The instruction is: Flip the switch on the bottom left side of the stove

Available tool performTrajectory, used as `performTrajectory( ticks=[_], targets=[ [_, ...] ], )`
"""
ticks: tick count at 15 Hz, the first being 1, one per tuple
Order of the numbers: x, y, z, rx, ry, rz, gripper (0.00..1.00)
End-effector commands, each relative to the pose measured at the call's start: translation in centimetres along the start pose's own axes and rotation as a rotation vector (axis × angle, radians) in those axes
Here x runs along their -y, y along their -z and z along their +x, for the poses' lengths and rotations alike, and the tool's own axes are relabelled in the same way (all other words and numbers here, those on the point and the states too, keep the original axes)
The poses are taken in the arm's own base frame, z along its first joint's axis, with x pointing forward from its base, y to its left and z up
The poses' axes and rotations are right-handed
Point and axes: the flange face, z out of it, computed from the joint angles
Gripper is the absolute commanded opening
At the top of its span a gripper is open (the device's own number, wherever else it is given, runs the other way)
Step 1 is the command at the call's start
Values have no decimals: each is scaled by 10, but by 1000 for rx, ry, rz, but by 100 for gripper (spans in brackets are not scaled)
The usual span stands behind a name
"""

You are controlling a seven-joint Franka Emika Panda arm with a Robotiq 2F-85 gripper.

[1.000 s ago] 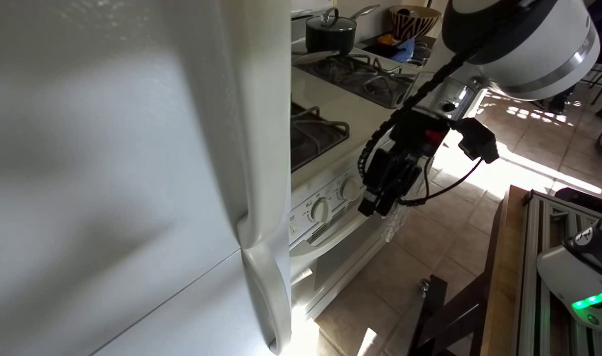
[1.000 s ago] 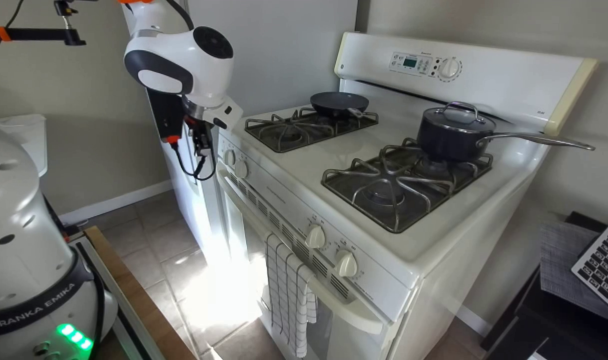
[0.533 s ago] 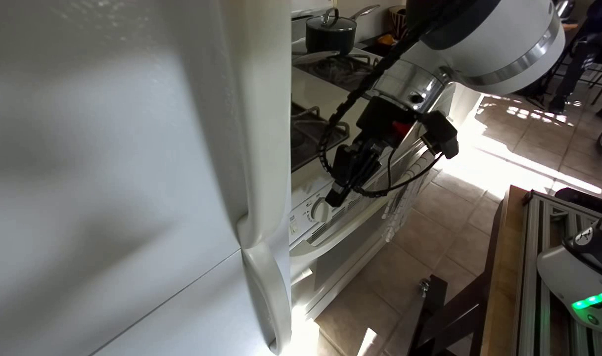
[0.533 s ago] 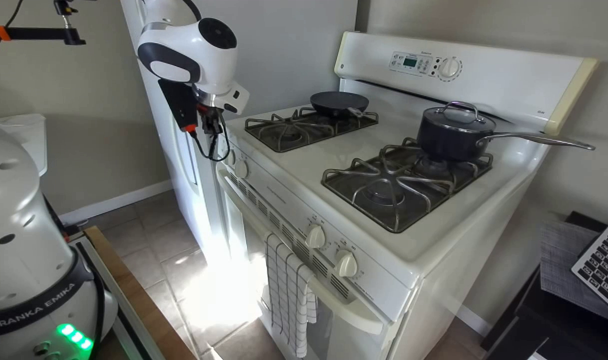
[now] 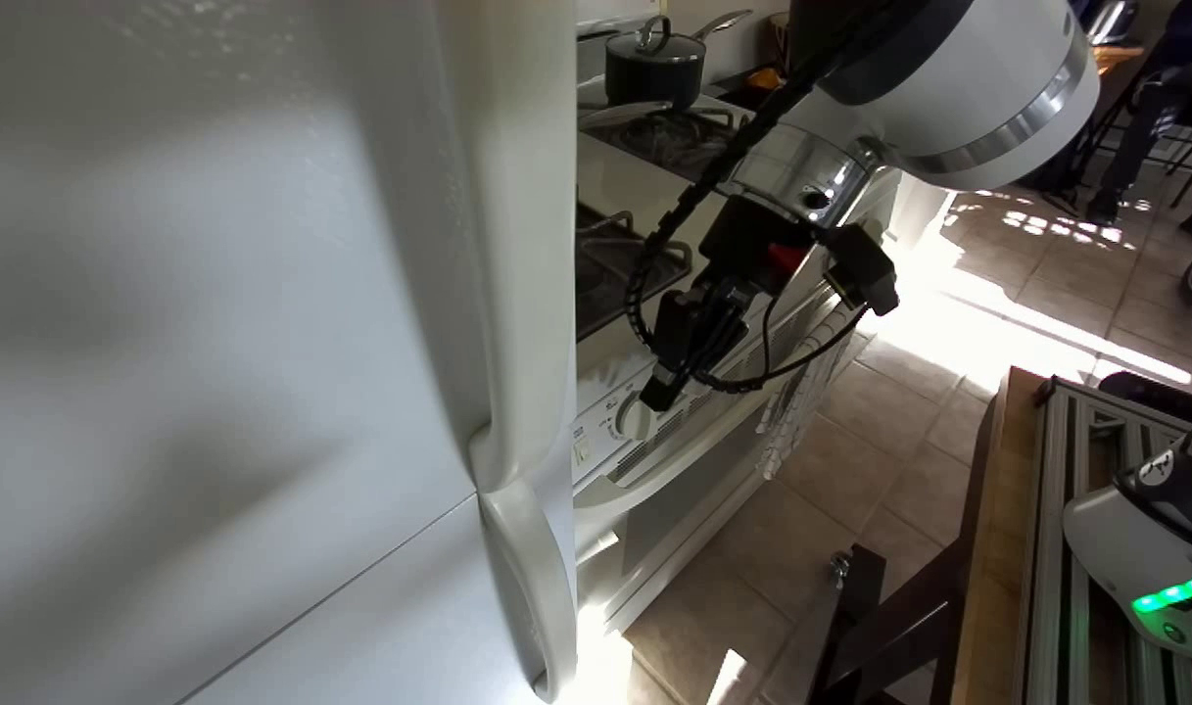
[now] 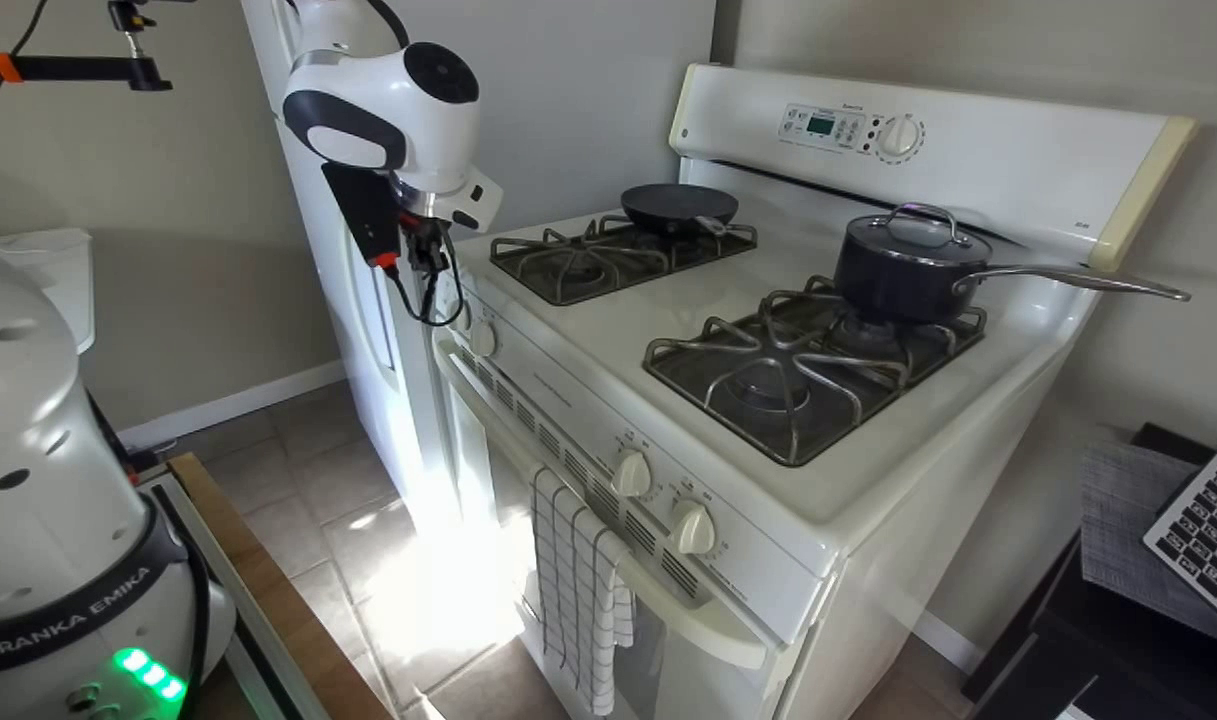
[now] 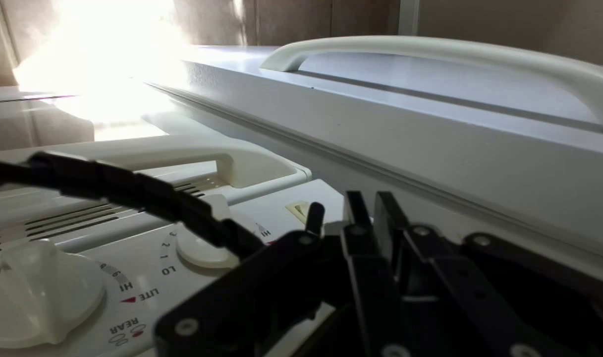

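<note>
Hovered, apparently at alignment, near switch (image 7: 296,210) with empty gripper (image 7: 370,199) slightly parted; next required clearing knob (image 5: 633,419), then pressing.

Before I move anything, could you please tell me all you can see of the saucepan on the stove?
The saucepan is dark and round, standing upright on the rear of the right-hand grate of the stove. Its see-through, metal-rimmed lid is on, topped by a looped handle. A long metallic handle juts sideways. Nothing else appears to touch it.
</note>
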Motion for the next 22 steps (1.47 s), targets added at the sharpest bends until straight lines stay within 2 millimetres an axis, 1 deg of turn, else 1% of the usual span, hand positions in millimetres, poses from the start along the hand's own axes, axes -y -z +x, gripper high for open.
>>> performTrajectory(
  ticks=[1, 2, 5, 9, 11, 14, 18, 22],
  targets=[
    [-5, -9, 5, -32, 23, -38, 3],
    [-6, -15, 6, -52, 41, -61, 0],
    [-2, -38, 2, -44, 85, -105, 0],
    [9, -69, -3, -26, 122, -135, 0],
    [16, -80, -1, -42, 149, -151, 0],
    [24, -90, 4, -81, 183, -185, 0],
    [22, -100, 9, -121, 182, -228, 0],
    [21, -105, 7, -124, 157, -244, 0]
  ],
)
